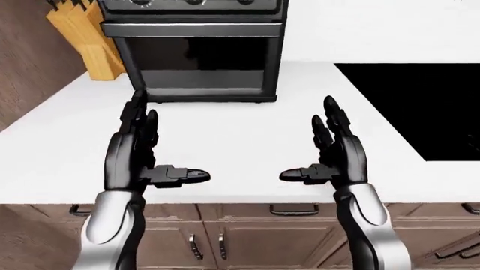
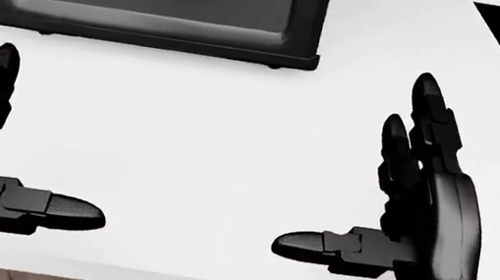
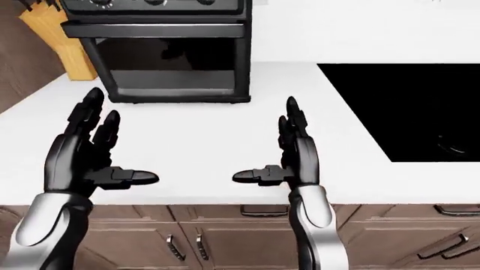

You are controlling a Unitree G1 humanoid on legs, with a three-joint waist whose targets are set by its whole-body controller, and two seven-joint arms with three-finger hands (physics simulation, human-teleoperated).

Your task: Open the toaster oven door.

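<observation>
A dark toaster oven [image 1: 196, 53] stands on the white counter [image 1: 240, 140] at the top of the left-eye view. Its glass door [image 1: 196, 62] is shut, with a horizontal handle bar [image 1: 192, 30] across its top. My left hand [image 1: 150, 149] is open, fingers up and thumb pointing right, over the counter below the oven's left corner. My right hand [image 1: 322, 149] is open, thumb pointing left, to the lower right of the oven. Both hands are empty and apart from the oven.
A wooden knife block [image 1: 84, 39] stands left of the oven by the brown wall. A black sink [image 1: 420, 107] is set in the counter at the right. Brown cabinets with handles [image 1: 292, 211] run below the counter edge.
</observation>
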